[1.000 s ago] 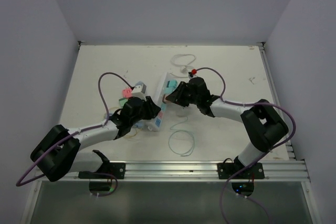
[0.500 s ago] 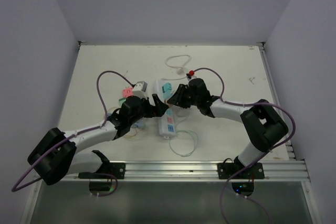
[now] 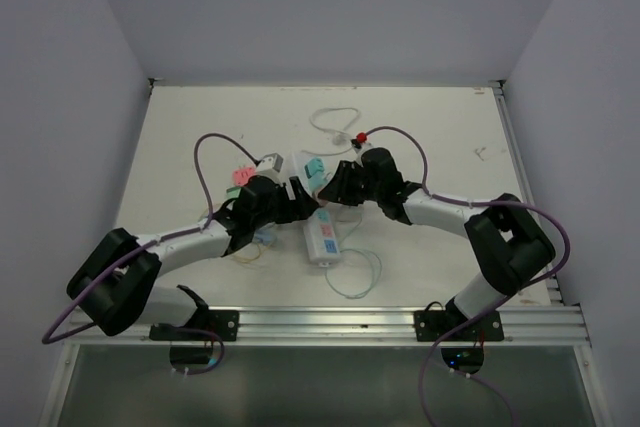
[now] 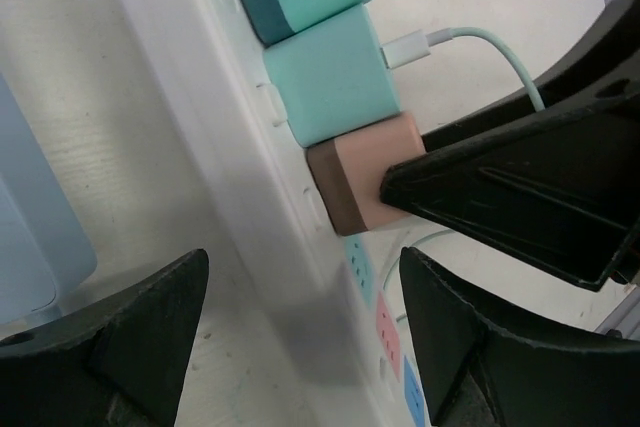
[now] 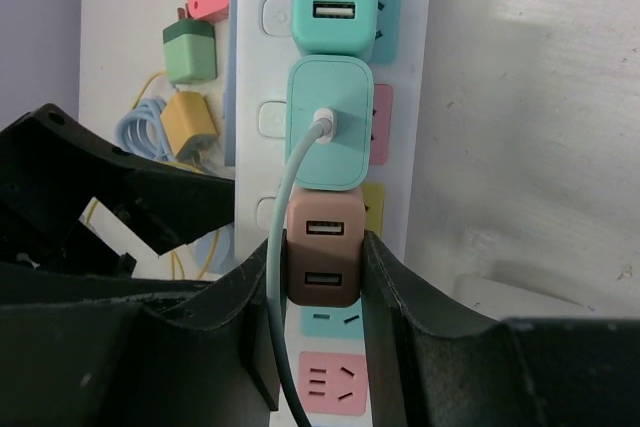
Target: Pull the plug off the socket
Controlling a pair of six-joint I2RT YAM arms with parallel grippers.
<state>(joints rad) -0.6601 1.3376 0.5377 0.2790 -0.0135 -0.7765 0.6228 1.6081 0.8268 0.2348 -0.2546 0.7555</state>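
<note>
Tabletop (image 3: 200, 127), off-white and scuffed, sits between pale walls (image 3: 80, 37).

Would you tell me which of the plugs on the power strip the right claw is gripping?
The brown plug, between the right claw's fingers; the two teal plugs beside it stand free.

Power strip (image 3: 318, 227) on the counter (image 3: 430, 137) between both arms, three chargers (image 5: 324, 122) plugged side by side along it, right tool (image 5: 322, 277) either side of the end charger (image 5: 324, 252), left tool (image 4: 300, 332) just beside the strip, loose plugs (image 5: 190, 87) beyond it
</note>
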